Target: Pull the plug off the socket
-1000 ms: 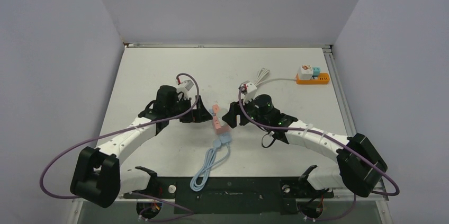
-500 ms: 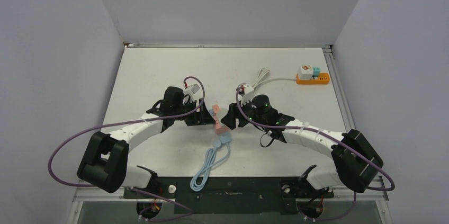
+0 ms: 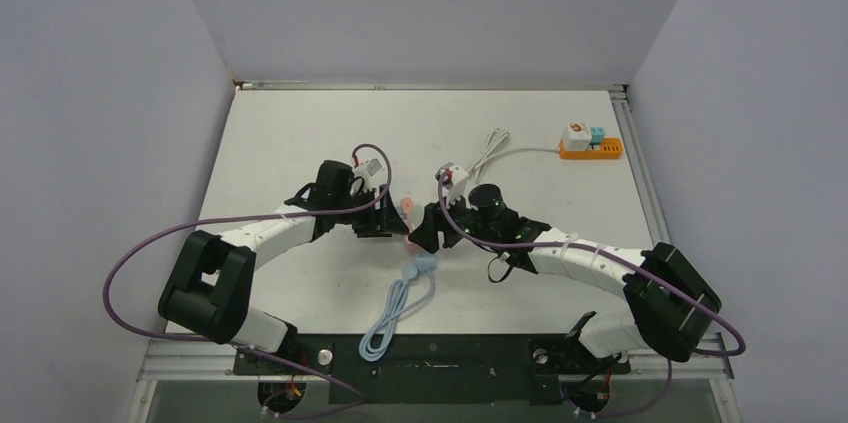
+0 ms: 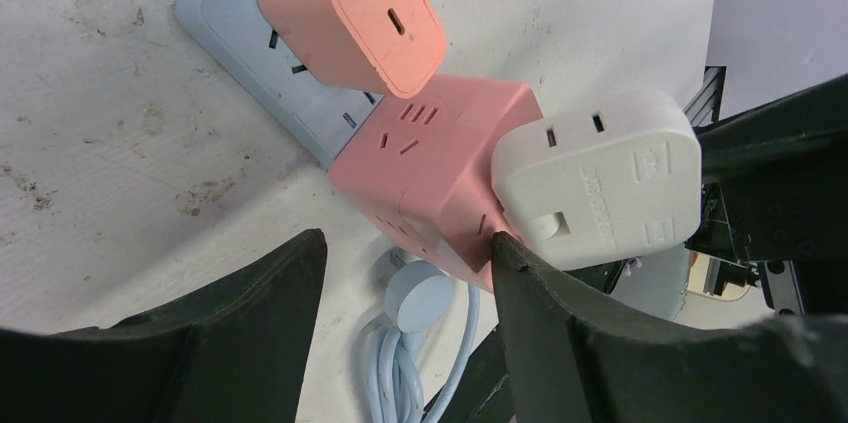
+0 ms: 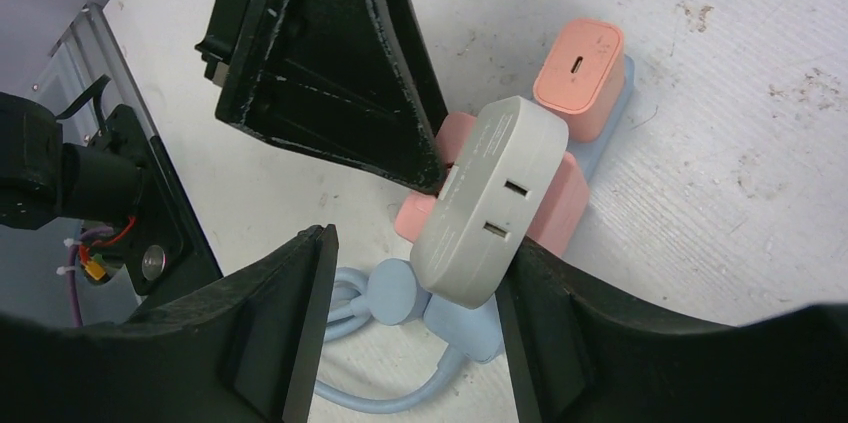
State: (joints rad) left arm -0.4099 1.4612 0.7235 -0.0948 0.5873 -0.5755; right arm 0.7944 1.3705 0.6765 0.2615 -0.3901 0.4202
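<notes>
The white plug [image 4: 595,178] is sitting in the pink socket cube [image 4: 420,173], which is lying near the middle of the surface [image 3: 300,133], between the 2 hands. The left hand [image 4: 405,243] is spreading wide around the cube, gripping nothing. The right hand [image 5: 418,243] is gaping likewise, straddling the plug without clamping it. A pink charger [image 4: 350,13] is standing in the blue strip [image 4: 225,8] just beside the cube.

- An orange power strip [image 3: 590,150] lies near the table's far right corner.
- A white plug [image 3: 575,133] and a blue plug [image 3: 596,133] sit in it, side by side.
- Its white cable [image 3: 525,152] runs left across the white table [image 3: 300,133] to a bundled loop.
</notes>
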